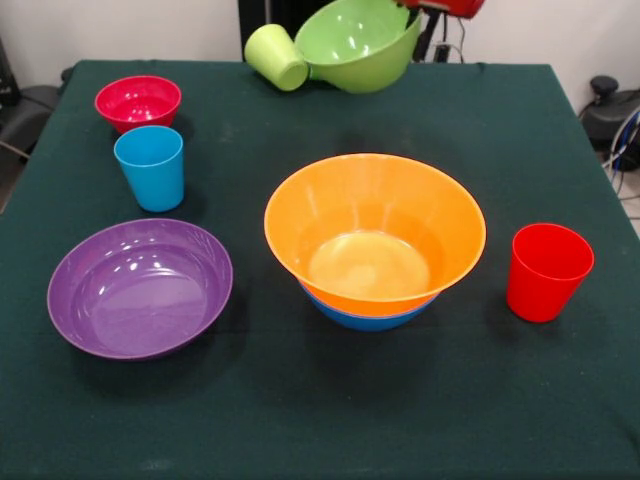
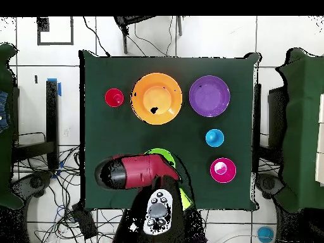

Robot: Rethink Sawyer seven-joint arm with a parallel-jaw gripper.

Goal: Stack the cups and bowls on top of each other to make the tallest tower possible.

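Evidently the green bowl (image 1: 360, 42) is off the table: in the front view it hangs tilted at the far edge, its mouth turned toward the camera, with the red gripper (image 1: 445, 8) at its upper right rim, so my judgement is that it is being carried by that rim. The fingertips are only partly visible at the top of the front view and hidden under the arm (image 2: 136, 171) in the overhead view, but the jaws are closed, pinching the rim. A yellow-green cup (image 1: 277, 57) lies tipped just beside the bowl's left side, seemingly touching it; whether it rests on the cloth or is wedged against the bowl is unclear. The tower so far is short: a large orange bowl (image 1: 375, 235) nested in a blue bowl (image 1: 365, 318), only a thin blue crescent showing under it, standing upright near the middle of the green table (image 1: 320, 420). That wide, flaring, glossy base probably explains why the green bowl is held above and behind it, ready to drop in as the next layer. Other pieces wait apart: a red cup (image 1: 548, 270) upright to the tower's right, a shallow purple bowl (image 1: 140, 288) to its left, a sky blue cup (image 1: 150, 167) behind that, and a small red bowl (image 1: 138, 102) farther back, none touching.
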